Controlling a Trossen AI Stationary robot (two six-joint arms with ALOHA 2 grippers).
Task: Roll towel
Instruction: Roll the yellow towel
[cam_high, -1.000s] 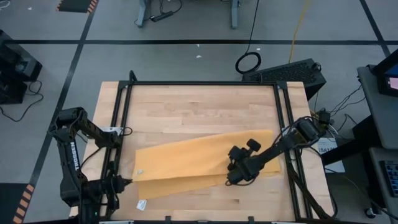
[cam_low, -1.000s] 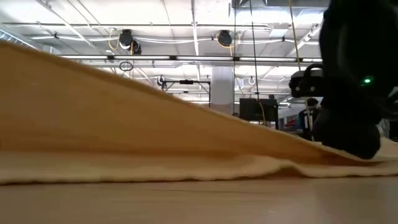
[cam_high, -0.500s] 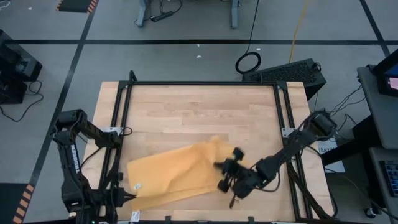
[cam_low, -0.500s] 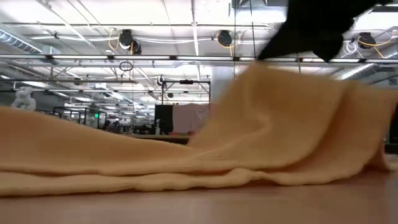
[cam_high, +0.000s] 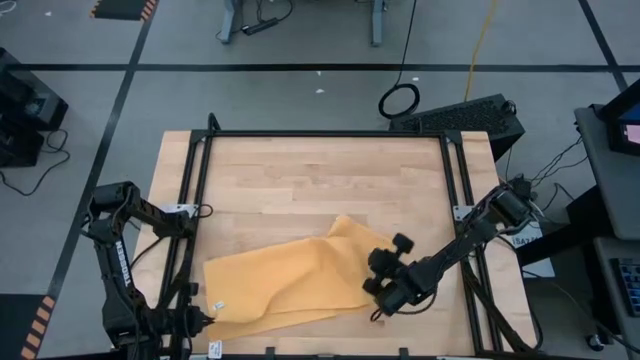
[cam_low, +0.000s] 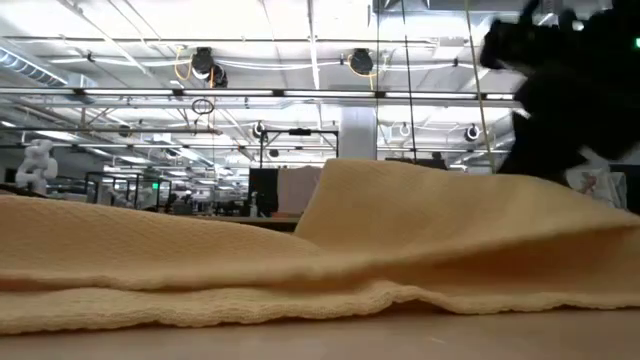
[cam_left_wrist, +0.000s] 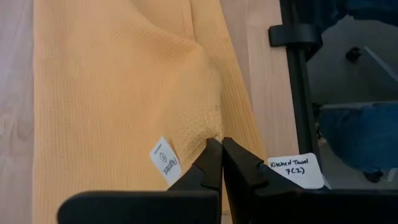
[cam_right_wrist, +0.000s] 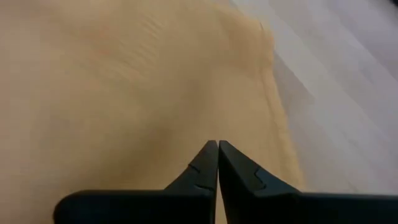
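High view: towel lies crumpled on the near half of the worktop, long axis running roughly left to right, slightly slanted, with the right end bunched and folded back on itself. Right gripper sits at that bunched right end; left gripper sits at the towel's near-left corner. Low view: towel spreads across the frame in low folds, one fold raised near the middle; the dark right arm hangs above its right part. Left wrist view: left gripper clenched, tips pinching the towel's hem, a small white tag just beside them and a paper label on the bare wood nearby. Right wrist view: right gripper clenched, tips over the towel; cannot tell whether cloth is pinched.
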